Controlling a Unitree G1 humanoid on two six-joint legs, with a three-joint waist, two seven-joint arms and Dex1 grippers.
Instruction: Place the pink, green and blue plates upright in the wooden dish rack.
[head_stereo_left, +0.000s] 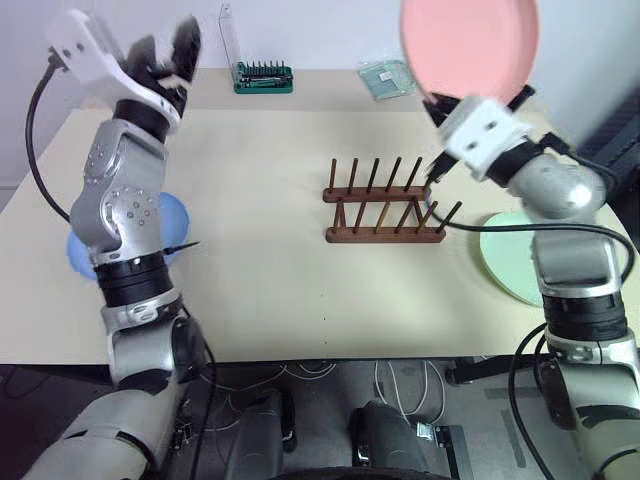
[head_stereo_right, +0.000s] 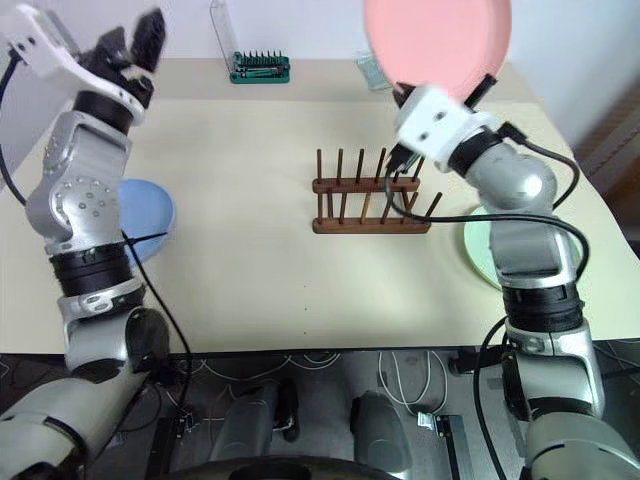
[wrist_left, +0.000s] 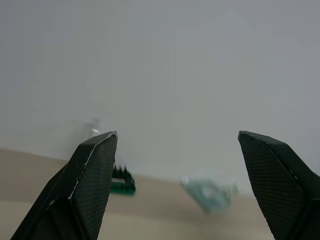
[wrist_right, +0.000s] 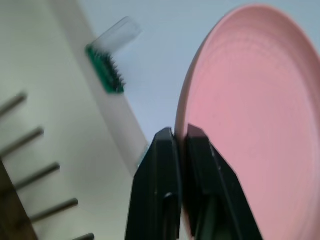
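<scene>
My right gripper (wrist_right: 181, 136) is shut on the rim of the pink plate (head_stereo_left: 470, 45) and holds it high, upright, above the right end of the wooden dish rack (head_stereo_left: 385, 205). The rack stands mid-table with nothing between its pegs. On the table's right edge, partly behind my right arm, lies the green plate (head_stereo_left: 508, 258). At the left, the blue plate (head_stereo_right: 146, 215) lies flat, half hidden by my left arm. My left gripper (wrist_left: 177, 137) is raised over the table's back left corner, open, with nothing between its fingers.
A green screwdriver-bit case (head_stereo_left: 263, 77) with a clear lid stands at the table's back edge. A clear packet (head_stereo_left: 385, 78) lies to its right. Black cables hang from both forearms. Bare tabletop (head_stereo_left: 270, 260) lies in front of the rack.
</scene>
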